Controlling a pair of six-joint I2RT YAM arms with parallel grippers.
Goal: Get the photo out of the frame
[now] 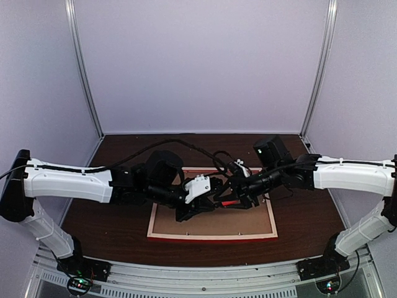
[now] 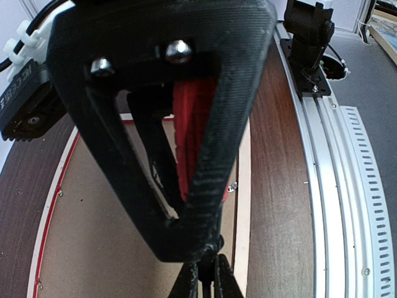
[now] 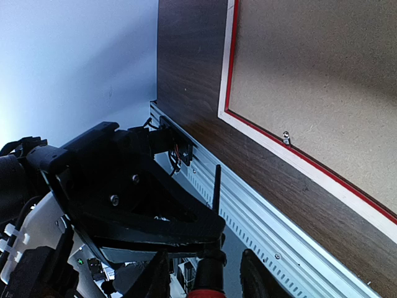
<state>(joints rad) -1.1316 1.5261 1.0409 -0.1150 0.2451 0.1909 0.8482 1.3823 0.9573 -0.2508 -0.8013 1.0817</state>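
The frame (image 1: 212,236) lies face down on the dark wood counter (image 1: 105,223), brown backing board (image 1: 248,222) up; the photo, presumably beneath it, is out of sight. The left gripper (image 1: 214,205) and right gripper (image 1: 234,200) crowd together over its far middle; the left is nearly closed, the right partly open. The step looks to be passing a red-and-black tool from the left gripper to the right; to free the board, turn each small metal tab (image 3: 286,135) aside along the rim before lifting. Pale walls (image 1: 198,62) enclose the counter; a metal rail (image 1: 205,276) runs along its near edge.
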